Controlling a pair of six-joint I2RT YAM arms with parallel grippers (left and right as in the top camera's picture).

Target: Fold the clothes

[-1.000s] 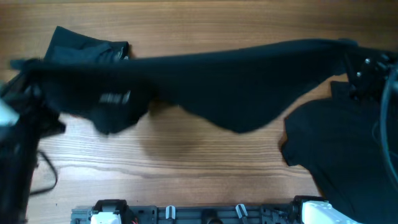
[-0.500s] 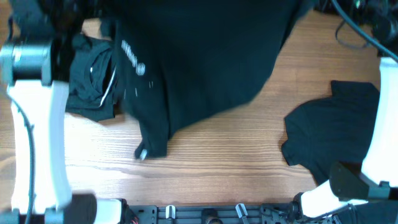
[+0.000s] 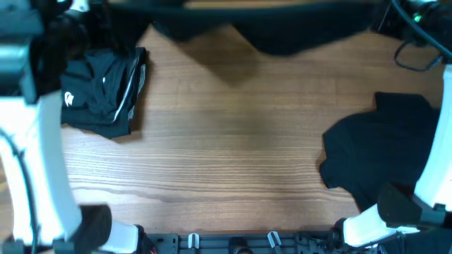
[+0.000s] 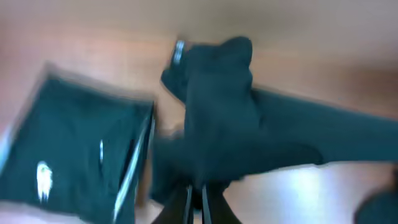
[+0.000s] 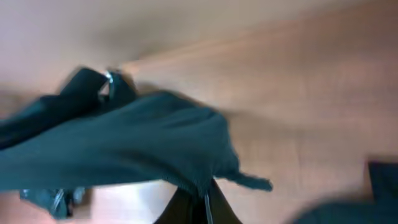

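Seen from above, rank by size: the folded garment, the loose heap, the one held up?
Largest: loose heap.
Then held-up garment and folded garment: unsure, the held one is cropped and nearer the camera.

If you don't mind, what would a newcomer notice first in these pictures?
A black shirt hangs stretched across the top of the overhead view, pinched in the shut left claw and right claw. A folded garment with a white logo lies at the left, a loose black heap at the right.
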